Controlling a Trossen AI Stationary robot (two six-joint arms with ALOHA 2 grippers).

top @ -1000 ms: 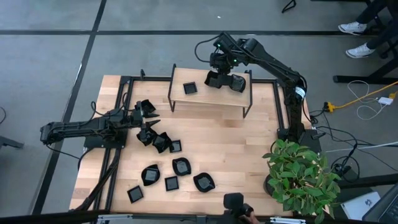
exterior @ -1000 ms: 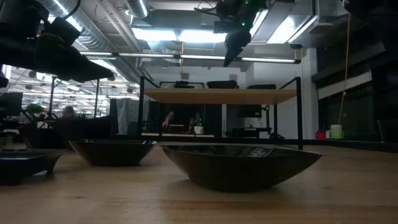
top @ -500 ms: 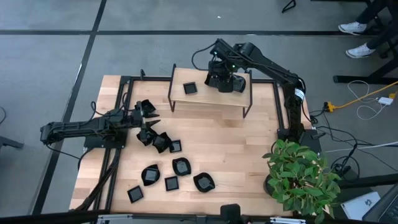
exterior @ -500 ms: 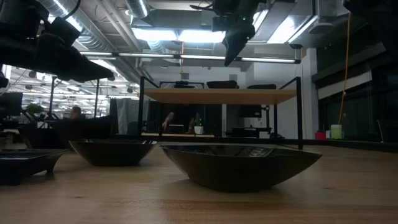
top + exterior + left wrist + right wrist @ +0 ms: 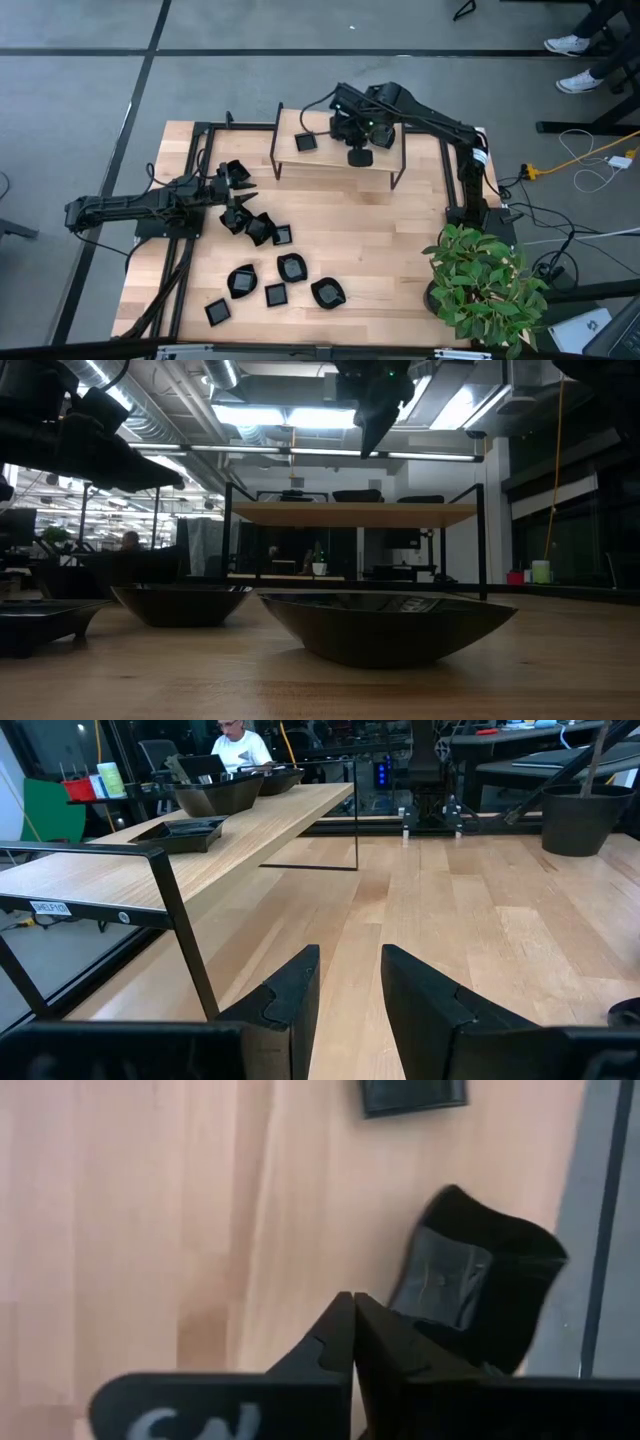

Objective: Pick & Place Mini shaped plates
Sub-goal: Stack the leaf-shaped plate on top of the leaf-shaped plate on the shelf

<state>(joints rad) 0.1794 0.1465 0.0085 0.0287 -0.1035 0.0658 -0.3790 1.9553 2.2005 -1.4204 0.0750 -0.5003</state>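
Mini shaped plates (image 5: pixel 280 275): glossy black, some centres greyish. Table (image 5: pixel 370 240): pale wood, light grain. Shelf (image 5: pixel 330 160): same pale wood top on black frame. Plant (image 5: pixel 485 280) at right: green. Both arms: dark.

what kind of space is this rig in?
Likely an open-plan lab or workshop. The low view shows exposed ceiling ducts and strip lights; the left wrist view shows a person at a laptop; a potted plant sits on the table.

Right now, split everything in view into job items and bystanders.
Job: loose mini plates on the table; square plate on the shelf; wavy plate beyond the shut right gripper; open left gripper.
Lying about: potted plant; floor cables.
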